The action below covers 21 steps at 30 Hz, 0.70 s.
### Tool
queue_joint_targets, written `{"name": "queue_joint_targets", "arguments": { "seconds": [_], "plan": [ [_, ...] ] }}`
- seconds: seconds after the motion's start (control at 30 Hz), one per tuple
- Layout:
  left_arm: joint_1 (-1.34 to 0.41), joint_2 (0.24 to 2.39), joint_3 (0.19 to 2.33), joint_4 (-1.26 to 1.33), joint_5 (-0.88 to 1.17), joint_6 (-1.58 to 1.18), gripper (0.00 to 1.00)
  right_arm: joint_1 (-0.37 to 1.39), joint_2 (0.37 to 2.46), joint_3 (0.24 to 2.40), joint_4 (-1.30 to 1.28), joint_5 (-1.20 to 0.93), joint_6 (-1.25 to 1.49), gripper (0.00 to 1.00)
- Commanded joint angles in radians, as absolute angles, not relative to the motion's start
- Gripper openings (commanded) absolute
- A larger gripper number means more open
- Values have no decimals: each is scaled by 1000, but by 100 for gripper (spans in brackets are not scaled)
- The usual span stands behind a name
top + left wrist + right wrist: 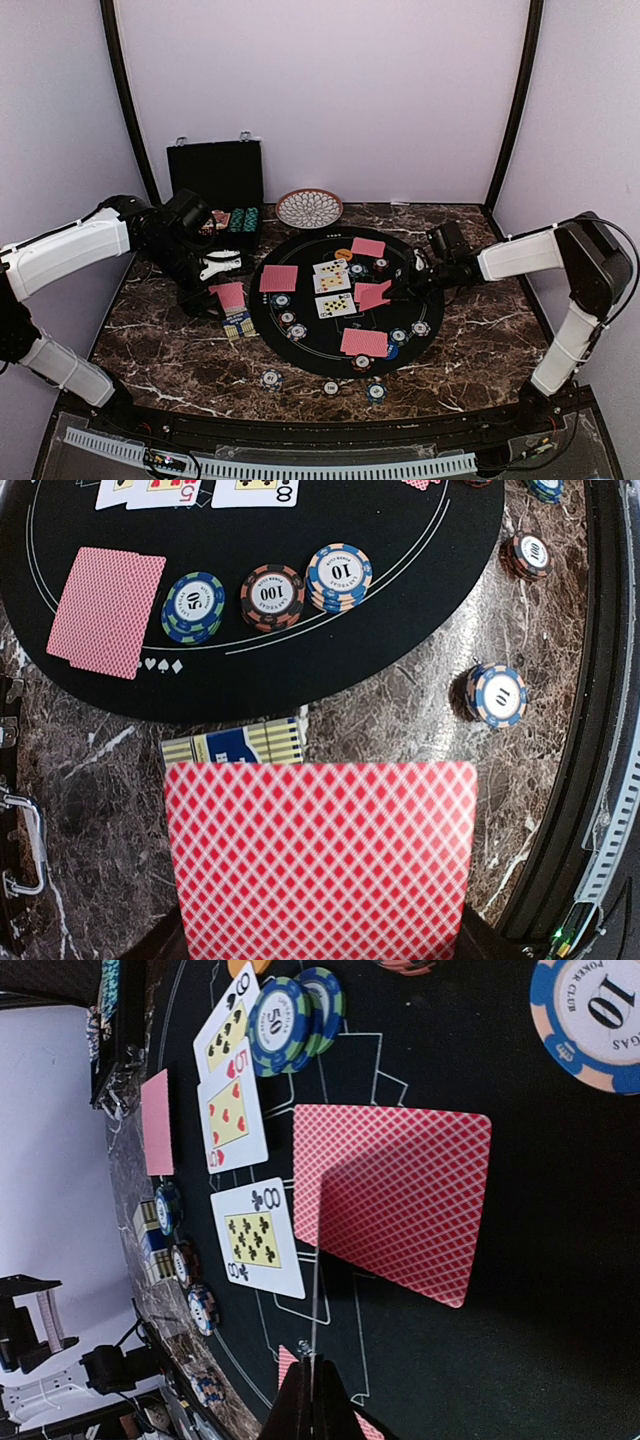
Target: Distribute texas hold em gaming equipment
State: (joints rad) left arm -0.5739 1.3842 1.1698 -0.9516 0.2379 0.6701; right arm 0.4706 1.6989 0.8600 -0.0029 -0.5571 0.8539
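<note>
A dark, veined marble table [170, 350] is carrying a round black mat [320, 356] in front of pale walls. The left gripper [224, 283] is pinching a red-backed card [320, 860] and holding it flat over the marble, just off the mat's 9 o'clock edge. The card's back is showing a fine red-and-white diamond lattice, and its corners are rounded. In the wrist view the card is hiding the fingers.

Just past the card, at 12 o'clock in that view, a blue-and-yellow card box [235, 748] is lying on the marble. Beyond the box, three chip stacks [271, 595] with striped edges are sitting in a row along the mat's rim. They are marked 50, 100 and 10.

The right gripper [312, 1400] is hovering over the mat's 3 o'clock side with a red-backed card held between its fingers. Ahead of its tips one card is lying face down on the mat. Past that, near the mat's centre, three face-up cards [240, 1130] are lying in a line.

An orange disc [343, 254] is sitting at the mat's 12 o'clock. Behind the mat, a patterned dish [309, 208] and an open black case [215, 175] are resting at the table's back edge.
</note>
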Motion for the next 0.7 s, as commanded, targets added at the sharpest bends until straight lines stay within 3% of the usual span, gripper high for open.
{"name": "queue_joint_targets", "arguments": {
  "seconds": [0.0, 0.1, 0.23, 0.67],
  "plan": [
    [-568, 1345, 1157, -949, 239, 682, 0, 464, 1721, 861, -26, -521, 809, 0],
    [-569, 1345, 1159, -947, 239, 681, 0, 465, 1738, 865, -50, -507, 795, 3],
    [-568, 1350, 1158, -944, 238, 680, 0, 465, 1744, 857, -80, -487, 775, 15],
    [-548, 1371, 1110, -871, 221, 679, 0, 468, 1577, 927, -265, -324, 738, 63]
  ]
}}
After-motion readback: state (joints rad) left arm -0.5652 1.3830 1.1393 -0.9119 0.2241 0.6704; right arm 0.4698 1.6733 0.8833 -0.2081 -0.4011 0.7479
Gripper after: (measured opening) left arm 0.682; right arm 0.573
